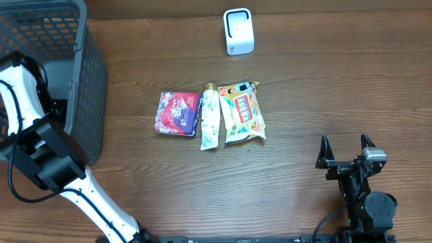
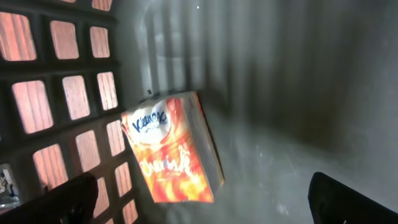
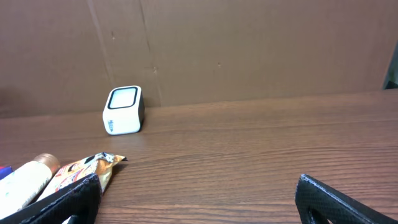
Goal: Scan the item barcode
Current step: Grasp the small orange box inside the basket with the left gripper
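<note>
In the left wrist view an orange Kleenex tissue pack [image 2: 174,149] lies tilted on the grey floor of the basket, beside its mesh wall [image 2: 68,99]. My left gripper [image 2: 208,199] hangs open over the pack with nothing between its fingers. The white barcode scanner [image 1: 238,32] stands at the back of the table, also seen in the right wrist view [image 3: 123,110]. My right gripper [image 1: 345,145] rests open and empty near the front right of the table [image 3: 199,199].
The grey mesh basket [image 1: 91,74] fills the far left, with my left arm reaching into it. A purple-red packet [image 1: 177,114], a white tube [image 1: 209,118] and a snack bag [image 1: 243,112] lie side by side at mid-table.
</note>
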